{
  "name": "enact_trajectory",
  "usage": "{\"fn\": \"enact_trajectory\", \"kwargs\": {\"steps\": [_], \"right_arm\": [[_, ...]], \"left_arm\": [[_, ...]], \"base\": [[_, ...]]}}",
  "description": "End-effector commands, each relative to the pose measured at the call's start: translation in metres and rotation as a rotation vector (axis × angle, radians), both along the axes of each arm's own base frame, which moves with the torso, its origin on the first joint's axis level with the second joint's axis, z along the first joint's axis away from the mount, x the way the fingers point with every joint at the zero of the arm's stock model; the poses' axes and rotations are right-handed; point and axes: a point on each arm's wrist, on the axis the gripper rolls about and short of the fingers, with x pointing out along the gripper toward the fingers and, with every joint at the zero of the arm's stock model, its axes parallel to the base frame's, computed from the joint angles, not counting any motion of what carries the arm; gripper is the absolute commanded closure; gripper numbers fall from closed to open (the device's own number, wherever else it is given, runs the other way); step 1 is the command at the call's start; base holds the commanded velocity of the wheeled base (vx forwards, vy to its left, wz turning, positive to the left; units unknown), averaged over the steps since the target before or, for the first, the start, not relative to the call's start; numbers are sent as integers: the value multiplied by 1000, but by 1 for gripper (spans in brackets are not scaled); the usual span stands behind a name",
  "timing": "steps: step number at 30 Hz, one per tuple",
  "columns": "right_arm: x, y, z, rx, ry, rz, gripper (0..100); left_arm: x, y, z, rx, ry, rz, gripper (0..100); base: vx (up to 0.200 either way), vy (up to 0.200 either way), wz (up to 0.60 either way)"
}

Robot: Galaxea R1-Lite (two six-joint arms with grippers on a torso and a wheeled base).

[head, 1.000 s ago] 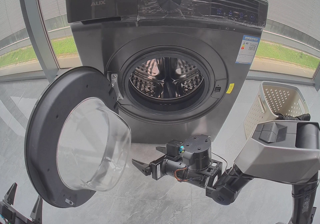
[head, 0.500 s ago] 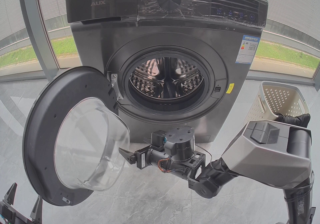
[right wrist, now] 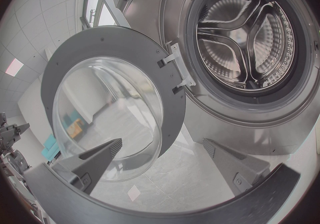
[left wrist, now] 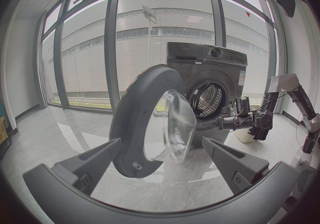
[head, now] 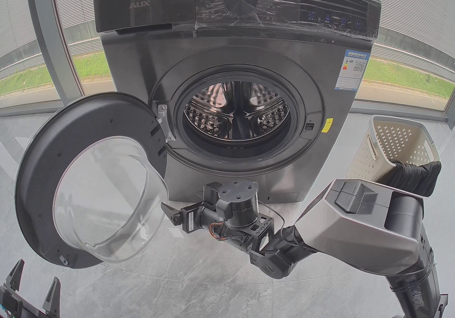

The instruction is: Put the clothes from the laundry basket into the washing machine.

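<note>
The washing machine (head: pixel 237 53) stands on the floor (head: pixel 199 285) with its round door (head: pixel 71 129) swung wide open to the robot's left on its hinge, so the mouth is clear. The steel drum (head: pixel 235 112) looks bare inside, with no cloth visible in it from the head or right wrist views. The laundry basket (head: pixel 379 143) sits on the floor just beside the machine, on the robot's right. A dark garment (head: pixel 414 176) hangs over its near rim, partly hidden behind the right arm, and I cannot tell what else lies in the bottom. The right claw (head: pixel 168 212) hovers low in front of the machine, well apart from the basket and just beside the lower edge of the door's glass bowl (head: pixel 109 200). I cannot tell whether it touches the glass. Its fingers are spread apart and it carries nothing. The left claw (head: pixel 35 276) is at the robot's left, well above the floor, facing the door from a distance, also spread and empty. By my reckoning only the preparation is done: the door is open and the way into the drum is free. All of the loading is left, since no garment is in either claw or in the drum. The right arm would need to go to the basket, take hold of the dark garment and bring it to the mouth.
</note>
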Motion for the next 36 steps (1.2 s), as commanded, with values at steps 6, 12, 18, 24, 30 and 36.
{"fn": "enact_trajectory", "kwargs": {"steps": [6, 12, 18, 24, 30, 36], "right_arm": [[-18, -103, 70, -72, -57, -165, 0], [-44, -220, 107, -159, -194, -372, 0], [-83, -295, 130, -175, -293, -512, 0], [-145, -325, 139, -144, -359, -577, 0], [-190, -340, 127, -136, -383, -618, 0], [-234, -353, 126, -117, -439, -694, 0]], "left_arm": [[0, 0, -5, -2, 0, 1, 0], [0, 0, -5, -2, 1, 1, 0], [0, 0, -5, -2, 0, 1, 0], [0, 0, -5, -2, 1, -1, 0], [0, 0, -5, -2, 0, 1, 0], [0, 0, -5, -2, -2, -2, 0]], "base": [[0, 0, 0], [0, 0, 0], [0, 0, 0], [0, 0, 0], [0, 0, 0], [0, 0, 0]]}}
